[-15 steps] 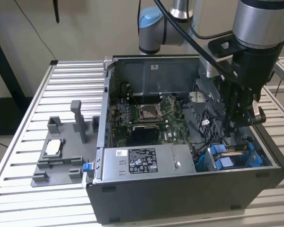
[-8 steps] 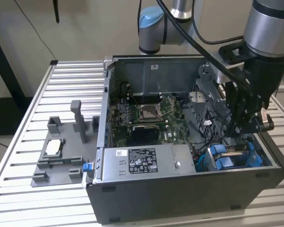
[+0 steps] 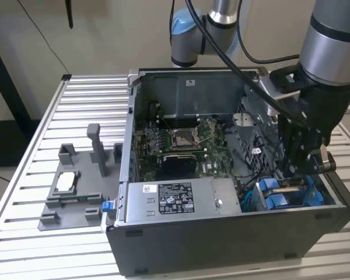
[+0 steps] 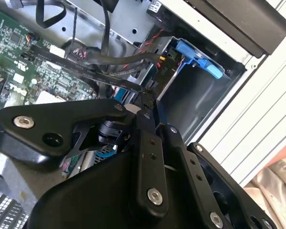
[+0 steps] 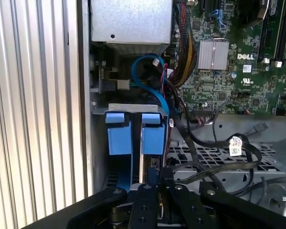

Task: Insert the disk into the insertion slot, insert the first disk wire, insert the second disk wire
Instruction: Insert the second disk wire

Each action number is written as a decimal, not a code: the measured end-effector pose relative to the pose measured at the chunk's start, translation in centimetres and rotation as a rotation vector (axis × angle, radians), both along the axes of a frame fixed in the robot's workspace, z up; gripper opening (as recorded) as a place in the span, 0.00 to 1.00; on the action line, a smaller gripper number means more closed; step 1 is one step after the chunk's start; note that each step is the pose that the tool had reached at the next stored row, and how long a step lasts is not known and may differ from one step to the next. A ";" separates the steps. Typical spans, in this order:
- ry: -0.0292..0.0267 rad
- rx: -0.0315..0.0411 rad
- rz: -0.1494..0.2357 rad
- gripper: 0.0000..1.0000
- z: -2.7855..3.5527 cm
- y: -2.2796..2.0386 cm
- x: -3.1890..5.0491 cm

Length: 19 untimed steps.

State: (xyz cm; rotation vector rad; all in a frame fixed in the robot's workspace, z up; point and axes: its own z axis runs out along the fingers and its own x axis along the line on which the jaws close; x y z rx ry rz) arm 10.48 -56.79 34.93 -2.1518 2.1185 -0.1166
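My gripper (image 3: 293, 175) hangs low inside the open computer case, over the drive cage at the exterior view's right. Two blue carrier tabs (image 5: 136, 133) stand side by side in the dark metal insertion slot (image 5: 101, 143); the tabs (image 3: 274, 197) show just below my fingers. The disk's silver body is hidden in the cage. My fingers (image 4: 144, 112) stand close together, and the end of a flat black disk wire (image 4: 93, 76) runs right to the tips of the gripper (image 4: 148, 98). Another wire with red strands (image 4: 155, 58) ends at a connector by the cage.
The green motherboard (image 3: 186, 143) lies in the middle of the case and the silver power supply (image 3: 175, 195) at its front. Loose black cables (image 5: 214, 167) cross the perforated metal panel beside the cage. A grey fixture (image 3: 76, 186) sits on the slatted table (image 3: 29, 175) at the exterior view's left.
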 end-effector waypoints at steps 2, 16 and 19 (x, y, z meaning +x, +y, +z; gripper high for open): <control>0.0000 0.0032 -0.001 0.16 -0.20 0.00 0.06; 0.0000 0.0121 -0.009 0.16 -1.33 -0.03 0.36; 0.0000 0.0112 -0.015 0.16 -1.58 -0.04 0.36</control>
